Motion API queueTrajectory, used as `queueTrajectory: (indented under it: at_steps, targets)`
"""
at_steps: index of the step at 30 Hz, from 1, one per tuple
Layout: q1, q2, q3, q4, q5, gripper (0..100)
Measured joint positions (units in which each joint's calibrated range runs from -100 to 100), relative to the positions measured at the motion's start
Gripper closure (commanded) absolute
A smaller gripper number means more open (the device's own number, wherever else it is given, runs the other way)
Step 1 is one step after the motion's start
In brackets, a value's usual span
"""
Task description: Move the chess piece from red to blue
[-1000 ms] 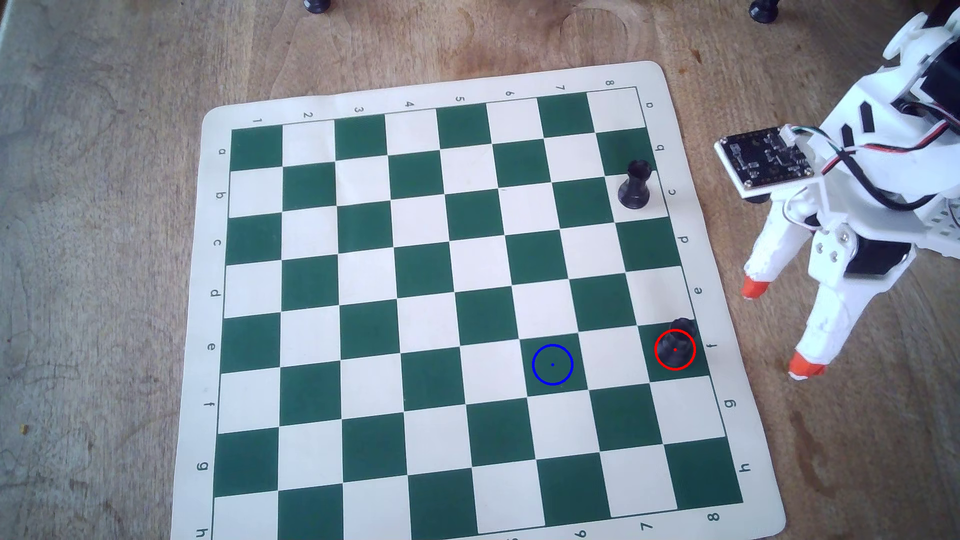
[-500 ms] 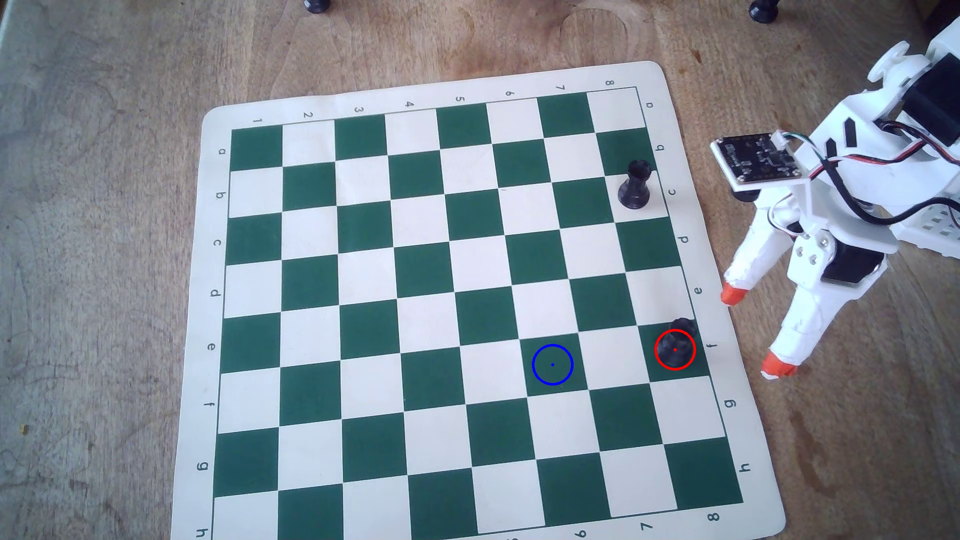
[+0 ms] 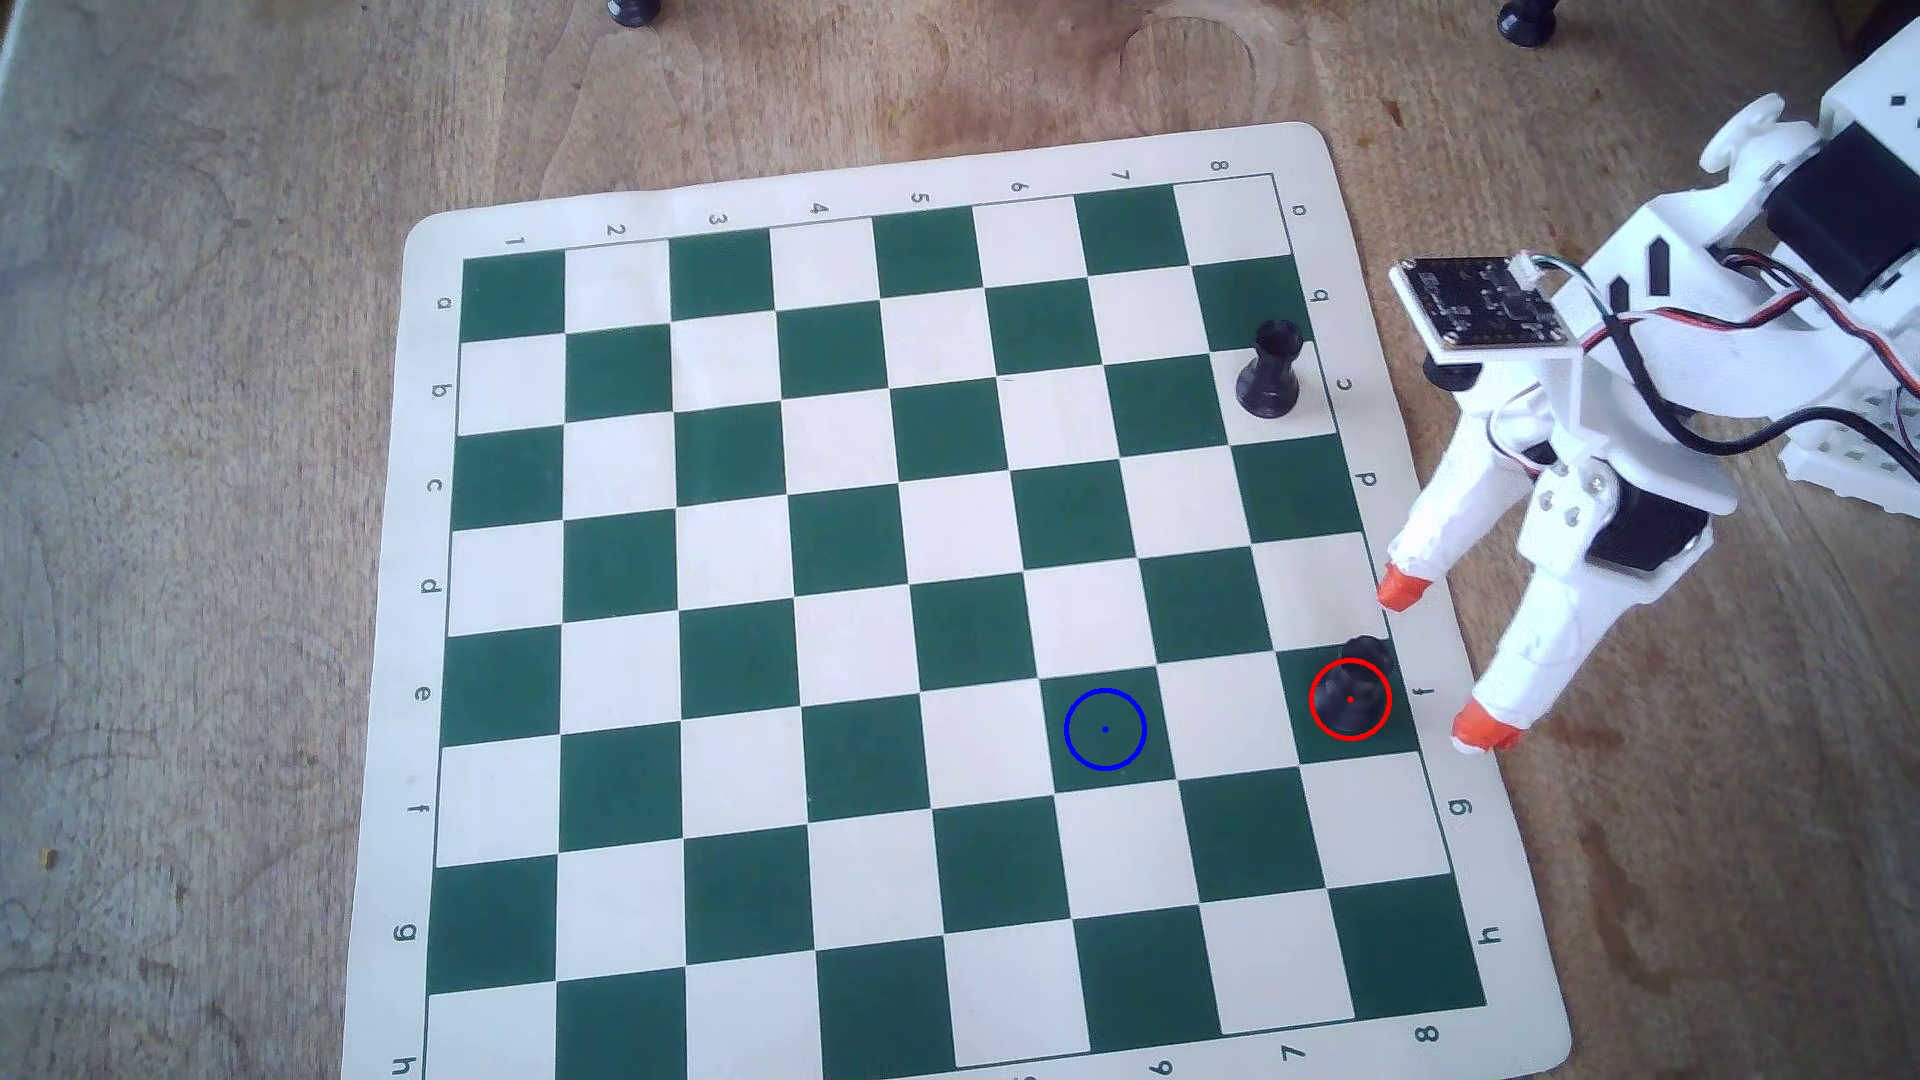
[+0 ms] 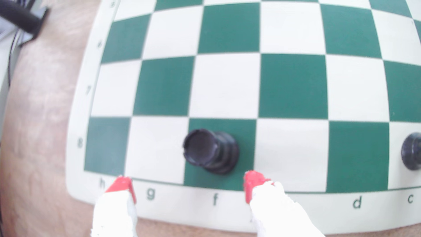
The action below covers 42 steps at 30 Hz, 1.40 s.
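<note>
The black rook (image 3: pixel 1356 680) stands upright inside the red ring (image 3: pixel 1312 717) on a green square at the board's right edge. The wrist view shows it (image 4: pixel 210 152) on the green f square just ahead of the fingers. The blue ring (image 3: pixel 1069 746) marks an empty green square two squares to the left in the overhead view. My white gripper (image 3: pixel 1444 659) with red fingertips (image 3: pixel 1403 589) is open. It hovers over the board's right margin, just right of the rook and apart from it. In the wrist view the gripper (image 4: pixel 189 184) straddles the f label.
A second black rook (image 3: pixel 1270 371) stands near the board's upper right edge; it also shows at the right edge of the wrist view (image 4: pixel 413 151). The green-and-cream board mat (image 3: pixel 436 582) lies on a wooden table. Two dark feet (image 3: pixel 634 10) stand at the far table edge.
</note>
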Motion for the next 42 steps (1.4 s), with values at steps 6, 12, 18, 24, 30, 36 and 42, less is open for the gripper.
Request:
queueTrajectory:
  at_steps: [6, 12, 18, 24, 30, 36, 42]
  targets:
    - [0.3, 2.1, 0.0, -2.9, 0.0, 74]
    - [-0.4, 6.7, 0.0, -6.5, 0.0, 74]
    - [-0.3, 10.0, 0.0, -10.3, 0.0, 76]
    - [-0.3, 10.1, 0.0, -11.2, 0.0, 79]
    - [-0.3, 12.1, 0.0, -13.8, -0.3, 79]
    - [-0.3, 12.6, 0.0, -15.6, -0.3, 82]
    - [-0.3, 12.6, 0.0, -15.6, -0.3, 83]
